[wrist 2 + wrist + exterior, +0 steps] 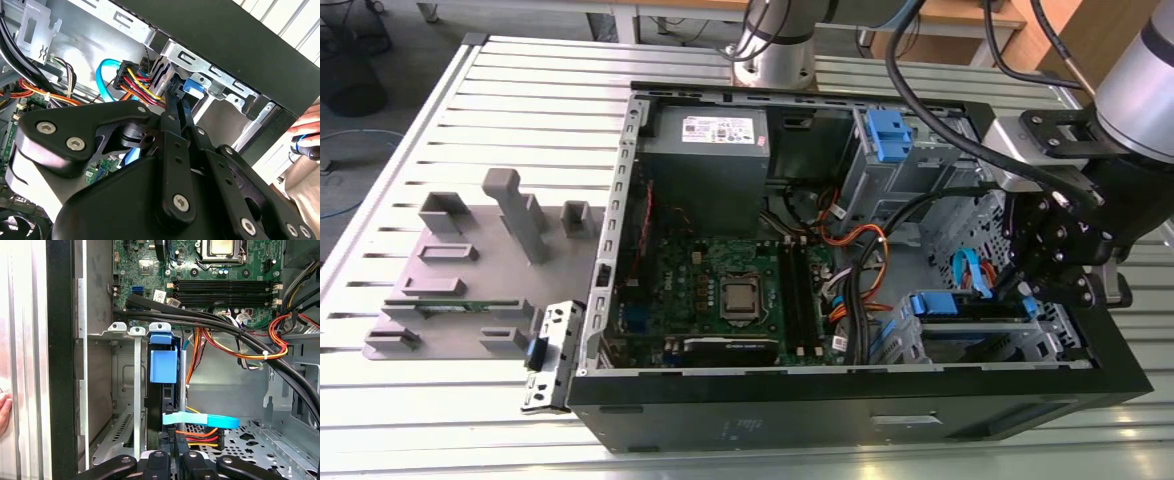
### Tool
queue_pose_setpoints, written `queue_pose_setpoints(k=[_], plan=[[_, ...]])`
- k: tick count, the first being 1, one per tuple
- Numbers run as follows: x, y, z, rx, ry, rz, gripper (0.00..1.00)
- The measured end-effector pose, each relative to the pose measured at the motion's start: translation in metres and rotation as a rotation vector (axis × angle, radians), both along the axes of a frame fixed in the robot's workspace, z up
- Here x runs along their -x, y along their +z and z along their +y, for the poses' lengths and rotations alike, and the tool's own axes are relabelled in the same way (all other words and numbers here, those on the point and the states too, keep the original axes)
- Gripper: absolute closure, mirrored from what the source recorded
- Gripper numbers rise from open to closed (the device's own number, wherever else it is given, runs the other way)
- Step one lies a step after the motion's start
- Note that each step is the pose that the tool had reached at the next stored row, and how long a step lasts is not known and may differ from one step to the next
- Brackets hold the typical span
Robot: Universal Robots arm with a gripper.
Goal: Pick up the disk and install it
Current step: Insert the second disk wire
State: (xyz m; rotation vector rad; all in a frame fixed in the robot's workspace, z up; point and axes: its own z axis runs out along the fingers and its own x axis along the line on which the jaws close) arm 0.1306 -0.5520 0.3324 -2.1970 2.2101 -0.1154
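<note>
Disk (pixel 164 385) weight is probably moderate: a stiff metal body in a smooth blue plastic carrier, standing edge-on in the sheet-metal bay directly ahead of the gripper (pixel 170 456). The carrier's side rails look the safest hold. Whether the black linkage fingers are gripping it, I cannot tell. Orange cables (pixel 200 435) are running just beside them.

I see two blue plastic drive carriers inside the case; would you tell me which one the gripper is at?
The low blue carrier by the case's front corner, at the exterior view's right: the gripper hangs right beside it. The other blue carrier stands near the grey power supply, apart from the gripper.
</note>
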Motion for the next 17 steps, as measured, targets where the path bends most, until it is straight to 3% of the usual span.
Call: queue_pose_setpoints(k=[17], plan=[[0.0005, -0.0044, 0.0000, 0.0001, 0.000, -0.0050, 0.84]])
